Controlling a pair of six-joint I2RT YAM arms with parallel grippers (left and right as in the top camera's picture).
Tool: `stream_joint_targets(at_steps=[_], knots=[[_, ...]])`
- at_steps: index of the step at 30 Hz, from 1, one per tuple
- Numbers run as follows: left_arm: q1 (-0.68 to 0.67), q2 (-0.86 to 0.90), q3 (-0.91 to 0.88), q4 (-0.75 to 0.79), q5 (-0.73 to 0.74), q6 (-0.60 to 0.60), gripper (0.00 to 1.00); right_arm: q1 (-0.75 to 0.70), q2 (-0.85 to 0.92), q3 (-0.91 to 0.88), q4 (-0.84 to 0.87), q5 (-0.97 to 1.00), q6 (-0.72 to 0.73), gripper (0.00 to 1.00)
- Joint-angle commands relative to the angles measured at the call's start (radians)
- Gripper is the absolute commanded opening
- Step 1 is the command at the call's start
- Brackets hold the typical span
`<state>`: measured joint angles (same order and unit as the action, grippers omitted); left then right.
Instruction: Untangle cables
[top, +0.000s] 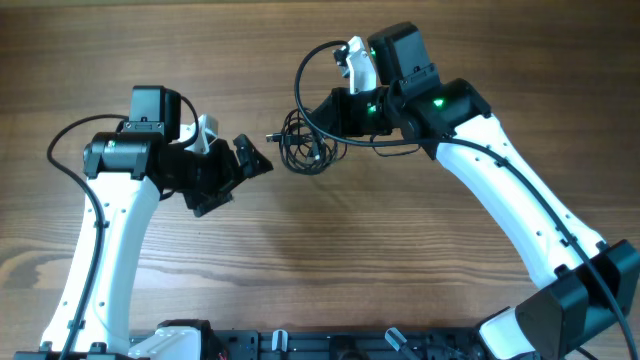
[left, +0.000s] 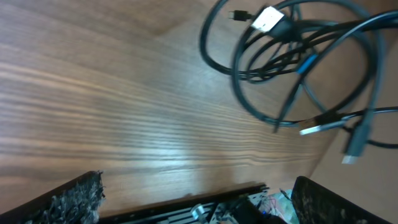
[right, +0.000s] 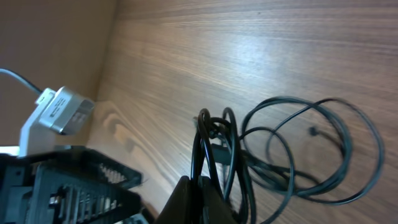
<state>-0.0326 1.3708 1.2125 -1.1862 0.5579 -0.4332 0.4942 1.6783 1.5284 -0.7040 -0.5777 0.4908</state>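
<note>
Right hand (right: 194, 198) pinches cables (top: 305, 143) (wrist high) — left hand (top: 254, 160) agape.

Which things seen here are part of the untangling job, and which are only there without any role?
Part of the job:
- the cables, one tangled bundle
- the right gripper, shut on them
- the left gripper, open, near them

Not part of it:
- the right arm's own thick black cable
- the wooden table

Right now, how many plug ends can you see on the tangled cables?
4, in the left wrist view: a tiny black plug top middle, a wide silvery plug beside it, a slim silvery plug lower down, a dark plug lower right. More may be hidden.
</note>
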Motion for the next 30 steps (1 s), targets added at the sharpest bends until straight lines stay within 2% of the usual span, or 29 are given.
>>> stream_joint_targets(at_steps=[1,7,10,14,15,17,18,21,24,25,28,30], knots=[[-0.005,0.0,-0.005,0.033,0.069,-0.019,1.0,0.004,-0.006,0.019,0.008,-0.076,0.06,0.04],[-0.024,0.0,-0.005,0.078,0.098,-0.017,1.0,0.004,-0.005,0.019,0.004,-0.133,0.086,0.04],[-0.051,0.001,-0.005,0.165,0.095,-0.152,1.0,0.004,-0.005,0.019,0.005,-0.142,0.092,0.04],[-0.161,0.013,-0.005,0.185,-0.037,-0.17,1.0,0.004,-0.005,0.019,0.021,-0.141,0.117,0.04],[-0.2,0.029,-0.005,0.185,-0.115,-0.259,0.87,0.004,-0.005,0.019,0.039,-0.143,0.145,0.04],[-0.232,0.056,-0.005,0.186,-0.19,-0.32,0.71,0.004,-0.005,0.019,0.053,-0.16,0.166,0.04],[-0.241,0.082,-0.005,0.189,-0.204,-0.319,0.53,0.004,-0.005,0.019,0.066,-0.173,0.166,0.04],[-0.243,0.154,-0.005,0.219,-0.204,-0.315,0.44,0.004,-0.005,0.019,0.098,-0.217,0.181,0.04],[-0.243,0.166,-0.004,0.233,-0.204,-0.314,0.18,0.004,-0.005,0.019,0.084,-0.175,0.163,0.04],[-0.243,0.166,-0.004,0.233,-0.203,-0.307,0.05,0.004,-0.005,0.019,0.061,-0.121,0.164,0.04],[-0.243,0.148,-0.004,0.23,-0.169,-0.294,0.04,0.004,-0.005,0.019,-0.05,0.131,0.164,0.04],[-0.243,0.118,-0.002,0.247,-0.11,-0.223,0.04,0.004,-0.003,0.018,-0.137,0.279,0.164,0.07]])
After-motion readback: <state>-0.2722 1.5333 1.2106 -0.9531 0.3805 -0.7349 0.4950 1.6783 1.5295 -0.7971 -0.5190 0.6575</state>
